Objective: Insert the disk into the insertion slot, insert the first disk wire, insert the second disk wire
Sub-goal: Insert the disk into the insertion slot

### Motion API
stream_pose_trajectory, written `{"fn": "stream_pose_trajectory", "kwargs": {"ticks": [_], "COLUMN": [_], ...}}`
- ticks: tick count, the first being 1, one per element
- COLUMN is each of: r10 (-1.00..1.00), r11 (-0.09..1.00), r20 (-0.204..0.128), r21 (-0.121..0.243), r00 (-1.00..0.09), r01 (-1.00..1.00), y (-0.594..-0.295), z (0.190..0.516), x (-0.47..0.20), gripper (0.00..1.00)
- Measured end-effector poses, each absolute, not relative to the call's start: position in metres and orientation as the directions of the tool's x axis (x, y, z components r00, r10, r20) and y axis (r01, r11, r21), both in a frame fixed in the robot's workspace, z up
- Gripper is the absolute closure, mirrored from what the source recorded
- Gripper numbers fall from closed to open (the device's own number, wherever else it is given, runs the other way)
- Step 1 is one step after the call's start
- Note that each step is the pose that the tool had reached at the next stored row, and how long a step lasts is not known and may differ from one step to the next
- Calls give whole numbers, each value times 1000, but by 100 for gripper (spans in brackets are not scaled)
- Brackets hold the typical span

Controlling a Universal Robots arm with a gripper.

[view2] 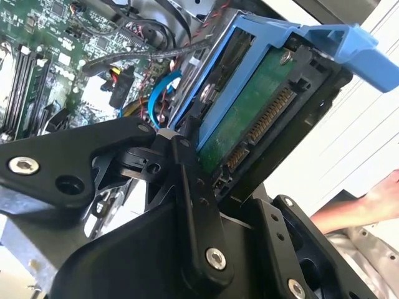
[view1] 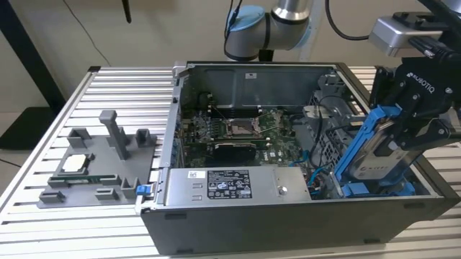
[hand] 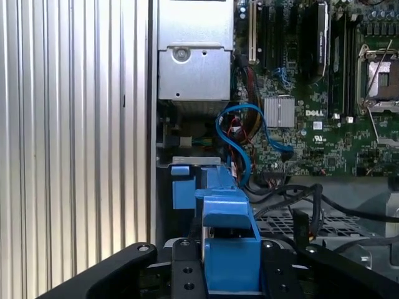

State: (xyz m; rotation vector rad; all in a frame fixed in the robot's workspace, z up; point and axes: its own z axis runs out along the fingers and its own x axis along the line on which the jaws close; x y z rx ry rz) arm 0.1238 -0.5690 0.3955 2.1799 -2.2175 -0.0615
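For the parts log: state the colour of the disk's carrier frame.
The frame is bright blue, clearest in the exterior view.

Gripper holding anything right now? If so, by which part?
Yes: the gripper is shut on the disk, clamped across its upper, connector end, blue frame included.
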Motion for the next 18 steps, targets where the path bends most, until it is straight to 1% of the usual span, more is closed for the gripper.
{"fn": "stream_pose_trajectory", "kwargs": {"ticks": [8, 9, 18], "r10": [-1000, -1000, -999], "r11": [16, 16, 15], "r20": [-5, -5, -38], "r21": [51, 51, 51], "r00": [-17, -17, -17], "r01": [-999, -999, -999], "y": [-569, -569, -569], "z": [384, 384, 394], "x": [124, 124, 124], "gripper": [100, 0, 0]}}
